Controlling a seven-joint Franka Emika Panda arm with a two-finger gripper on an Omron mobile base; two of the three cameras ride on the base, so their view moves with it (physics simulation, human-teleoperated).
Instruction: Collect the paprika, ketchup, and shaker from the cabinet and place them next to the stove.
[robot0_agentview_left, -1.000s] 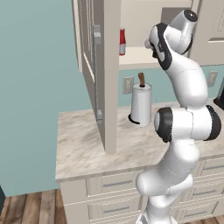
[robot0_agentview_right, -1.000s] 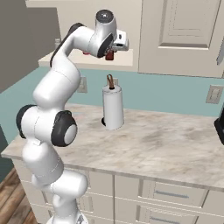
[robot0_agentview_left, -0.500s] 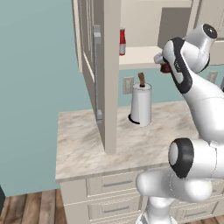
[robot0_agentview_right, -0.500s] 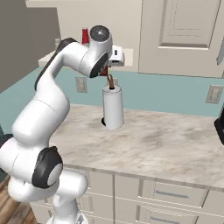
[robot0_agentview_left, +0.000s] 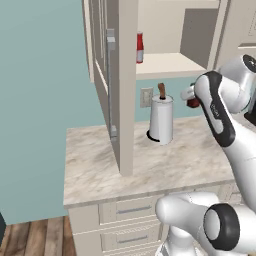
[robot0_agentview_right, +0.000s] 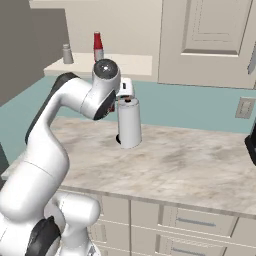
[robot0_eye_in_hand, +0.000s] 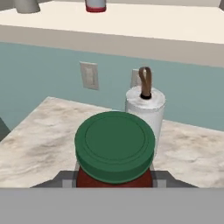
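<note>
Left base view: gripper (robot0_agentview_left: 192, 101) with paprika (robot0_agentview_left: 193, 103) has lowered from cabinet (robot0_agentview_left: 165, 62)

Cabinet (robot0_agentview_left: 120, 85) door stands open, edge-on, its slim metal handle facing left. Ketchup (robot0_agentview_left: 140, 48) upright on the inner shelf, partly hidden behind the door edge. White arm rises from lower right; its hand (robot0_agentview_left: 192, 99) sits just right of the paper towel roll (robot0_agentview_left: 161, 120) and above the table (robot0_agentview_left: 145, 165). A dark red object, the paprika (robot0_agentview_left: 193, 102), shows at the hand; finger position is hidden by the arm. Wall outlet (robot0_agentview_left: 146, 97) left of the roll
</note>
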